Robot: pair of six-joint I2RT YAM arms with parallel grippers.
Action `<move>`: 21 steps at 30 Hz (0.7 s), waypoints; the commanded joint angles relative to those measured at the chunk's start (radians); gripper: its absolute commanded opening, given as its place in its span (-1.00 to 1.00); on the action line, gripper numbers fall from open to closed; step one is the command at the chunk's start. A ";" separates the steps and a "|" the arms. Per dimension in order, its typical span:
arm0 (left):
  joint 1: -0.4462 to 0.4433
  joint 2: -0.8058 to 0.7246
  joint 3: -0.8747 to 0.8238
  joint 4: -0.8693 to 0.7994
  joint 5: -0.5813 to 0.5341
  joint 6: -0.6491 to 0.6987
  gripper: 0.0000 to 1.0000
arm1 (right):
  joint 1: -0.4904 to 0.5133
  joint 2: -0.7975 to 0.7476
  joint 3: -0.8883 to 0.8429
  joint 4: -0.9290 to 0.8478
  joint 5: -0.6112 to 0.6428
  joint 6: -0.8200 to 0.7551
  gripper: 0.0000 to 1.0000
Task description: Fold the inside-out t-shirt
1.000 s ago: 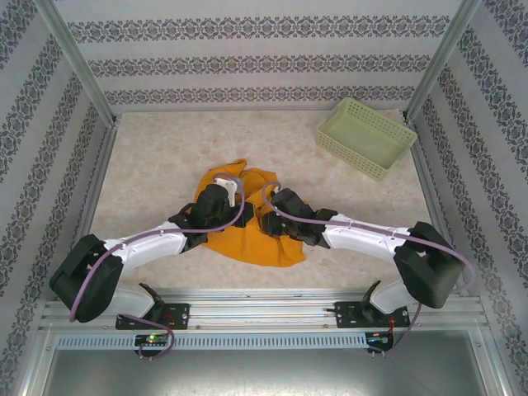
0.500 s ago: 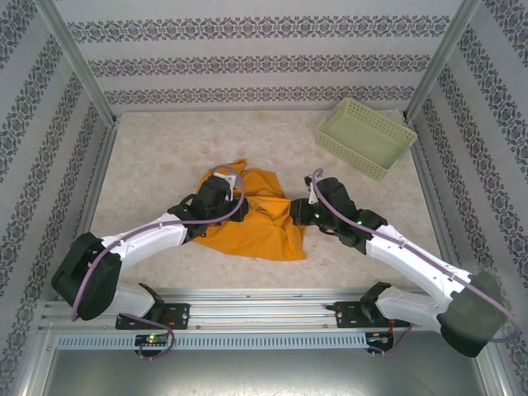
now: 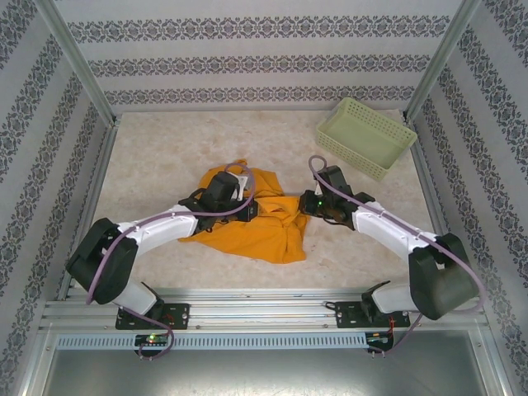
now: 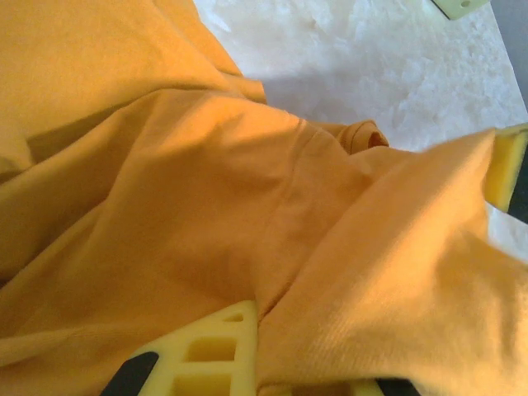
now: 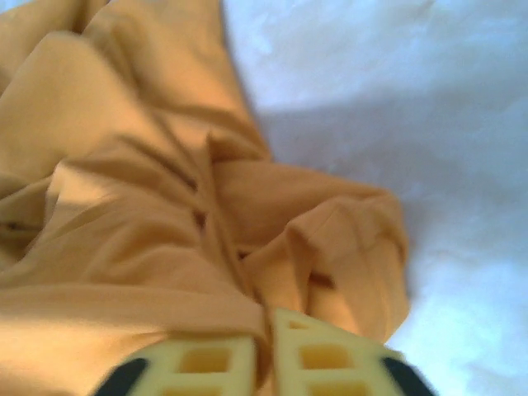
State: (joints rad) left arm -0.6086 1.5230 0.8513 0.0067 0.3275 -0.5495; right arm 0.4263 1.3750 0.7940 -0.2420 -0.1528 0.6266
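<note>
Left gripper (image 3: 250, 209) is held up at frame centre in the top view, pointing right, over the inside-out t-shirt (image 3: 256, 235). Left wrist view: one yellow finger (image 4: 210, 351) visible at the bottom edge, a thick fold of orange cloth rising right against its inner side and draping over the other finger, which is hidden; jaws read as drawn together with that fold pinched between them. Right gripper (image 3: 305, 205) is just right of centre in the top view, pointing left, at the shirt's right edge, near the left gripper but apart from it. Right wrist view: both yellow fingers (image 5: 326, 359) at the bottom, nearly touching, a thin ridge of fabric caught in the slit between them, the jaws now opening. Shirt lies crumpled on the pale marbled table (image 3: 157, 157), centre of the top view and slightly toward the lower half, one lobe reaching up behind the left wrist, a wider flap spreading to the lower right. A taut band of cloth runs between the two grippers. Left wrist view also shows a seam line and a small rolled hem end (image 4: 363, 136) in the upper middle, bare table beyond it. No print visible on the cloth. Pale green lattice basket (image 3: 365, 136) sits upper right, well apart from the shirt.
</note>
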 commanded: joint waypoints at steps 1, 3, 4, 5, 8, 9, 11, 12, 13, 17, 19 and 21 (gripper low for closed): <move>-0.024 0.027 0.046 -0.026 0.019 -0.015 -1.00 | -0.006 -0.007 0.012 -0.062 0.099 -0.022 -0.43; -0.045 0.037 0.062 -0.019 0.020 -0.030 -1.00 | 0.031 -0.066 -0.017 -0.085 0.138 -0.025 -0.29; -0.052 0.041 0.069 -0.021 0.019 -0.042 -1.00 | 0.059 -0.109 -0.038 -0.107 0.171 -0.023 -0.26; -0.055 0.046 0.076 -0.024 0.019 -0.052 -1.00 | 0.083 -0.147 -0.058 -0.126 0.195 -0.014 -0.25; -0.063 0.056 0.102 -0.045 0.014 -0.064 -1.00 | 0.183 -0.297 -0.139 -0.151 0.223 0.034 -0.24; -0.066 0.055 0.106 -0.049 0.008 -0.063 -1.00 | 0.232 -0.347 -0.168 -0.146 0.236 0.062 -0.23; -0.071 0.052 0.114 -0.049 0.007 -0.060 -1.00 | 0.309 -0.422 -0.212 -0.115 0.244 0.105 -0.20; -0.072 0.052 0.116 -0.050 0.007 -0.059 -1.00 | 0.335 -0.444 -0.228 -0.091 0.242 0.125 -0.19; -0.077 0.049 0.120 -0.053 0.006 -0.057 -1.00 | 0.357 -0.450 -0.239 -0.057 0.235 0.141 -0.17; -0.090 0.028 0.114 -0.056 0.000 -0.053 -1.00 | 0.365 -0.341 -0.213 0.045 0.232 0.160 -0.17; -0.103 0.014 0.113 -0.067 -0.007 -0.049 -1.00 | 0.364 -0.251 -0.157 0.084 0.242 0.138 -0.18; -0.109 0.002 0.109 -0.077 -0.016 -0.046 -1.00 | 0.343 -0.167 -0.100 0.108 0.237 0.128 -0.19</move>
State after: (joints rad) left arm -0.6971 1.5642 0.9413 -0.0334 0.3286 -0.5953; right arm 0.7849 1.1461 0.6189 -0.2256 0.0547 0.7513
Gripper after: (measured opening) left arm 0.052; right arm 0.407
